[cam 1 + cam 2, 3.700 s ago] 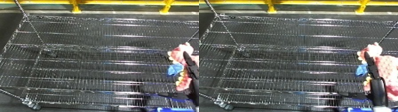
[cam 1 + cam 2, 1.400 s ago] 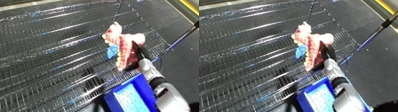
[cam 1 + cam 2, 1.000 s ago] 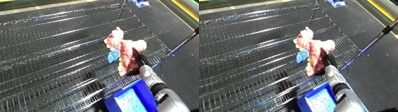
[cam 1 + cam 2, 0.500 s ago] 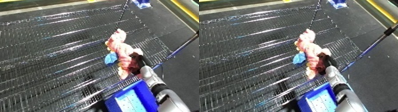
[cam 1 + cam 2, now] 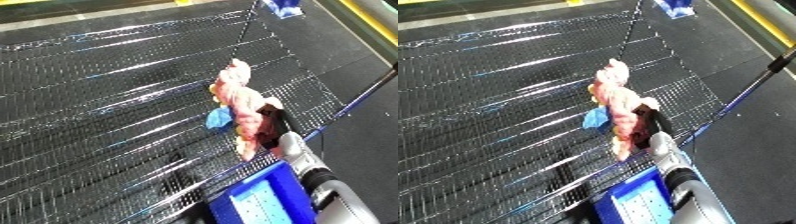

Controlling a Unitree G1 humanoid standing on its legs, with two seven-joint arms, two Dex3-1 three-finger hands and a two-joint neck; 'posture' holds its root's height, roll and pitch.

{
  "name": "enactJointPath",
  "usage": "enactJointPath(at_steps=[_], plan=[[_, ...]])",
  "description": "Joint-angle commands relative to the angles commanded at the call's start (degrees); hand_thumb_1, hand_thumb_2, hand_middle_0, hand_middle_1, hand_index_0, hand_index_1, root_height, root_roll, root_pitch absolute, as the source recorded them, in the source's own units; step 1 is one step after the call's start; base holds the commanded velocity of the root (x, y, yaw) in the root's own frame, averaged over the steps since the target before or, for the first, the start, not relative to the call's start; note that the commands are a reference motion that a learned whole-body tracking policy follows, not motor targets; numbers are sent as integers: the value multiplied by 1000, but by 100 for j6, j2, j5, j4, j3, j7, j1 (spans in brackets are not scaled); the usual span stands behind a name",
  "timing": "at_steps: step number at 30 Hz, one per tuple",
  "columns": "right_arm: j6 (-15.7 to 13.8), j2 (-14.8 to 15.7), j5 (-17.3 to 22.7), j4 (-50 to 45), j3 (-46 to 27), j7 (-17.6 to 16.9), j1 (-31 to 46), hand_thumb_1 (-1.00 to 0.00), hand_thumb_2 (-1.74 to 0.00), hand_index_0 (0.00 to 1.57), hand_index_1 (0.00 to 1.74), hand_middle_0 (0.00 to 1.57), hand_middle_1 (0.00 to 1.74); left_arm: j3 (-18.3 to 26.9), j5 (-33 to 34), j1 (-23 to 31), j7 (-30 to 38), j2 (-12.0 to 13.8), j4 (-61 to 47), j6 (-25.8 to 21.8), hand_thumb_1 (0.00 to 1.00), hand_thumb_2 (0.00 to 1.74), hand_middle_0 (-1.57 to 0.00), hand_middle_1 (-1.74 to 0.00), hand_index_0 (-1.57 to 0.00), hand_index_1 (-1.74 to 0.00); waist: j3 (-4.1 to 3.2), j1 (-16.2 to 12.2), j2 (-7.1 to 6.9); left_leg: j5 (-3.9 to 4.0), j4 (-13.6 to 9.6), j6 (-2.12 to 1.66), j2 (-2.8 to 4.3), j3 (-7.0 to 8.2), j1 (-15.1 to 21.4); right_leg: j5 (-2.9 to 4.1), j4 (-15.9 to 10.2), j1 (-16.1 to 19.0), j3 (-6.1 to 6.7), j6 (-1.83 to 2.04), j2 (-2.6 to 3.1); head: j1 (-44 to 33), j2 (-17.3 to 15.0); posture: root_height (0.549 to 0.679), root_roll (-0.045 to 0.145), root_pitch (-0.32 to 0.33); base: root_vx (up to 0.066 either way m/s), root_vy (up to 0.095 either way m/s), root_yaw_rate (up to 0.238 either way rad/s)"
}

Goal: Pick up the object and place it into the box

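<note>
**Pink soft object held above the wire shelf**

A wire shelf (image 5: 107,100) of shiny metal rods fills the left and middle of both views, sloping across the tilted scene, with dark floor showing through its mesh. Nothing lies on the part of it that is in view.

Right of centre, the pink object (image 5: 242,97) is held up over the right part of the shelf, near its right edge. It looks soft and lumpy, mottled pink and cream with touches of yellow, and a small blue piece (image 5: 218,118) hangs from its left side about halfway down. Its long axis runs from the far end, a rounded pale tip pointing away and slightly left, down to the near end by the shelf's front rail.

The right robot hand (image 5: 271,122) is black and its fingers curl round the lower right side of the object, holding it; its white and silver forearm (image 5: 306,165) comes in from the lower right corner.

At the near right edge sits a blue bin (image 5: 262,200) with a pale dotted floor; part of its inside can be seen. Beyond the far end of the shelf, right of centre, is a small blue and white thing (image 5: 282,7).
</note>
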Motion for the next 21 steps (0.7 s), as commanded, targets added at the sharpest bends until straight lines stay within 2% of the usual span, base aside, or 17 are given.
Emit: enactJointPath(at_steps=[7,17,21], plan=[[-231,-122,266,-882,-588,-316,501,-950,-1653,1492,1653,1492,1653,55,67,-103,-8,-3,89,-3,1000,1740,-1570,-1740,-1570,-1740,0,-81,-164,-49,56,-8,43,-23,117,7,-59,204,-26,8,31,-31,163,618,87,-147,-22,1,3],[-384,-238,256,-1898,-1399,-576,1307,-950,-1653,1492,1653,1492,1653,132,75,-189,-23,-28,156,22,1000,1740,-1570,-1740,-1570,-1740,0,-160,-379,-131,220,14,112,-39,224,41,-69,424,-50,12,65,162,384,617,74,-178,-23,2,4],[-486,-153,267,-2421,-1896,-740,1844,-950,-1653,1492,1653,1492,1653,202,94,-182,-11,-50,127,37,1000,1740,-1570,-1740,-1570,-1740,0,-233,-460,-166,241,32,140,-31,302,49,-97,527,-53,15,80,272,458,618,69,-188,-13,11,-25]])
